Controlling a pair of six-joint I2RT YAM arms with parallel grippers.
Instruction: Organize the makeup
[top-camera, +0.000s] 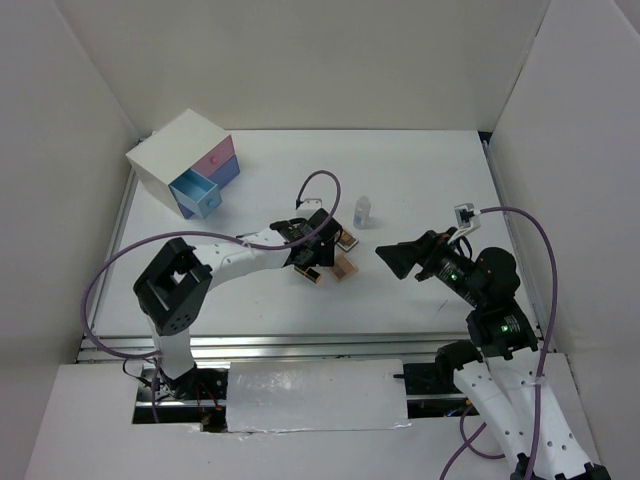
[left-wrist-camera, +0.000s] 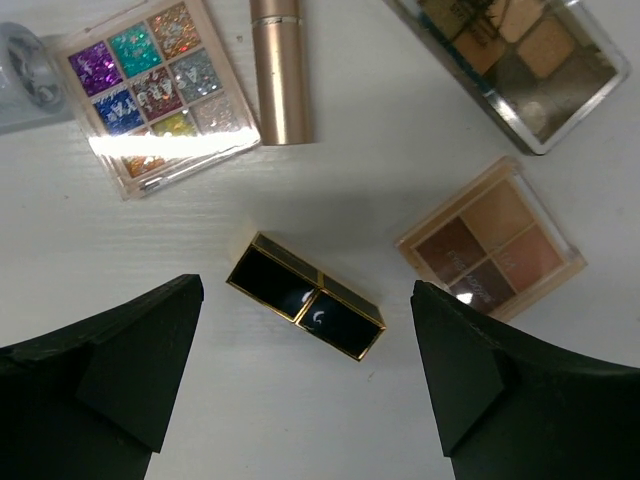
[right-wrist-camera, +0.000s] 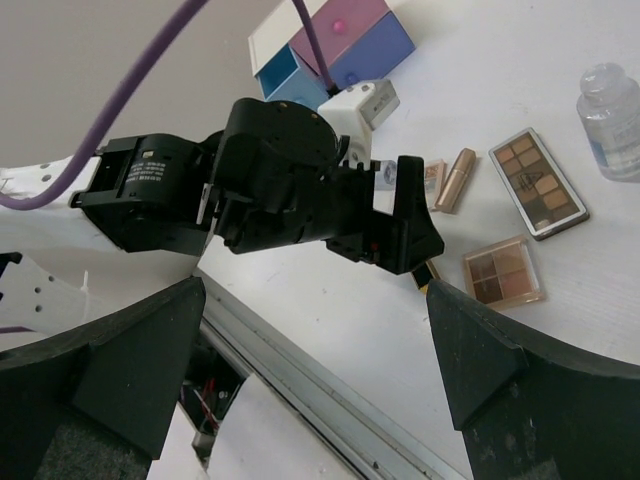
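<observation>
My left gripper is open and hovers over the makeup cluster at mid-table. Below it, between the fingers, a black-gold lipstick tube lies on the table. Around it lie a multicoloured glitter palette, a rose-gold lipstick tube, a long brown palette and a small tan palette. A small clear bottle stands just behind the cluster. My right gripper is open and empty, raised to the right of the cluster, and points at the left arm.
A white box with a pink and a blue drawer stands at the back left; its blue drawer is pulled open. White walls enclose the table. A metal rail runs along the near edge.
</observation>
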